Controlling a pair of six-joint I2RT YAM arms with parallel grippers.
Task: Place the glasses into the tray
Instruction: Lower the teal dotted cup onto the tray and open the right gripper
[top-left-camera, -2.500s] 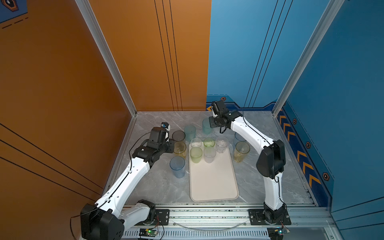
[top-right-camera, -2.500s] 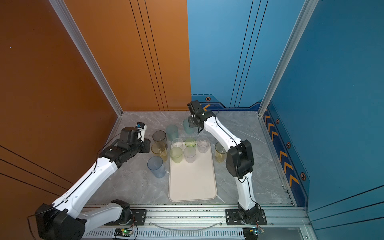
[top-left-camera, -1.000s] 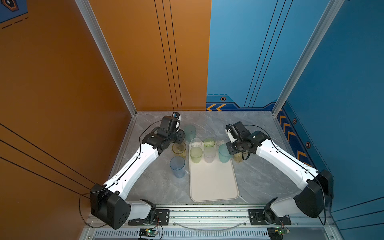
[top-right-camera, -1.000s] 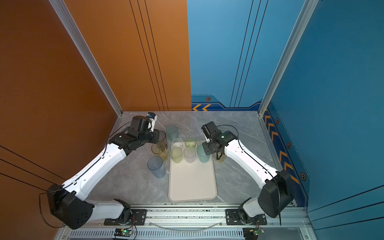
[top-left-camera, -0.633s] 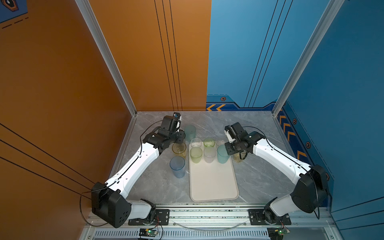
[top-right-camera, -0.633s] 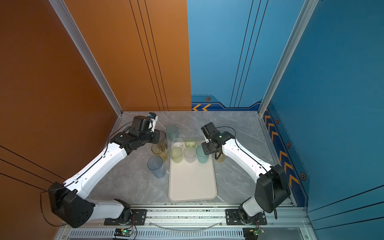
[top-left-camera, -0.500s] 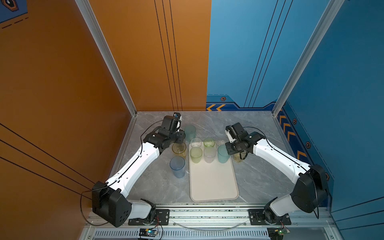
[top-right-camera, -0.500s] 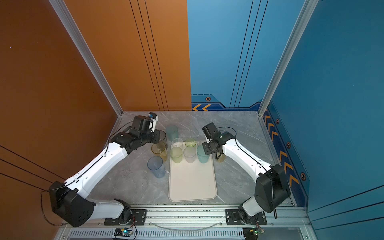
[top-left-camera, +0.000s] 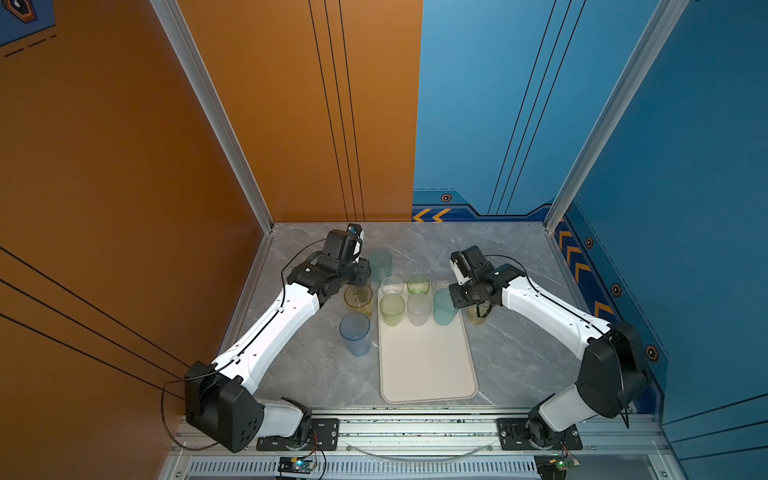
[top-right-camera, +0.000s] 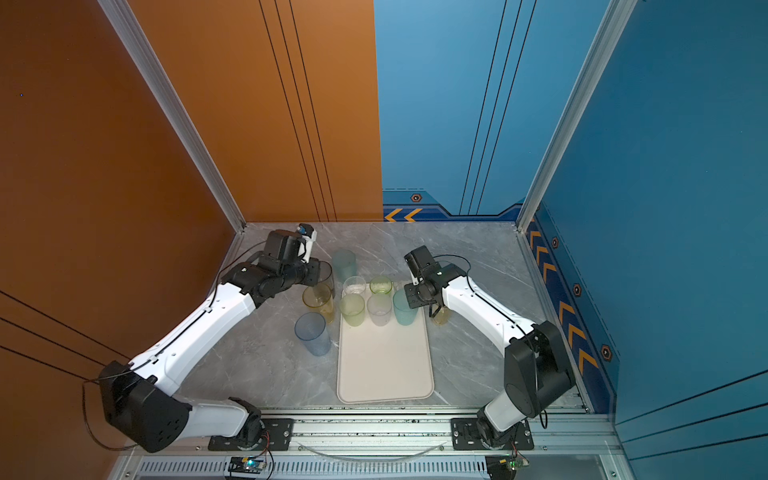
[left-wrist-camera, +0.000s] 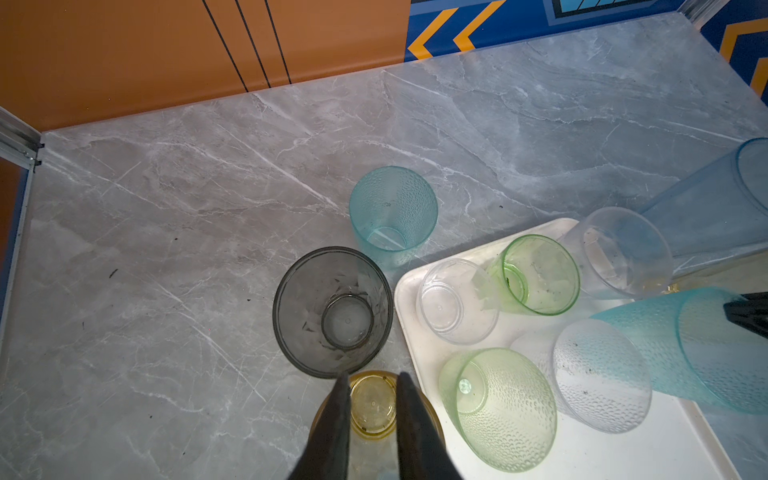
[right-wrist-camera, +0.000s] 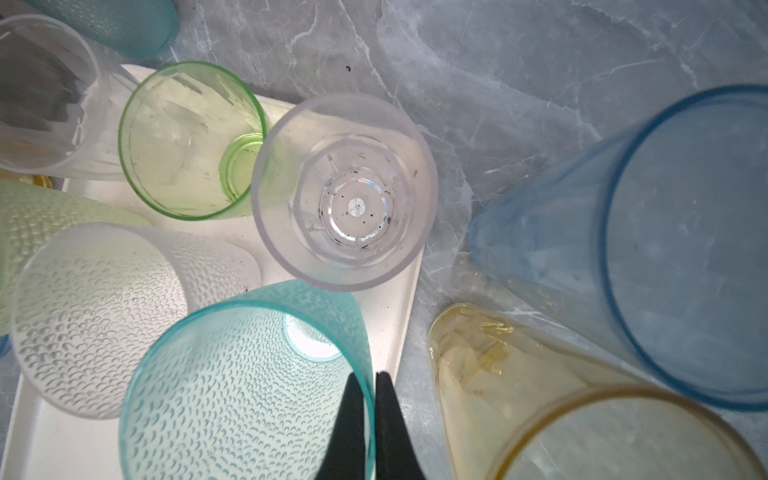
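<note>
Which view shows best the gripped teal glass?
Right wrist view: the teal glass fills it, rim pinched by the right gripper. Both top views show it small; the left wrist view cuts it off.

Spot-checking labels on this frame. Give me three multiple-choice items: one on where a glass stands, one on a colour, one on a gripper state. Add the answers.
1. Where does the smoky grey glass stand?
A) on the table, beside the tray corner
B) on the tray
C) lifted in the air

2. The right gripper holds a glass of what colour?
A) yellow
B) grey
C) teal

3. How do the right gripper's jaws stand?
A) wide open
B) shut on the glass's rim
C) out of view

Answers:
1 A: its base rests on marble just off the tray's corner.
2 C: the teal glass is the one pinched.
3 B: one finger is inside the rim and one outside.
</note>
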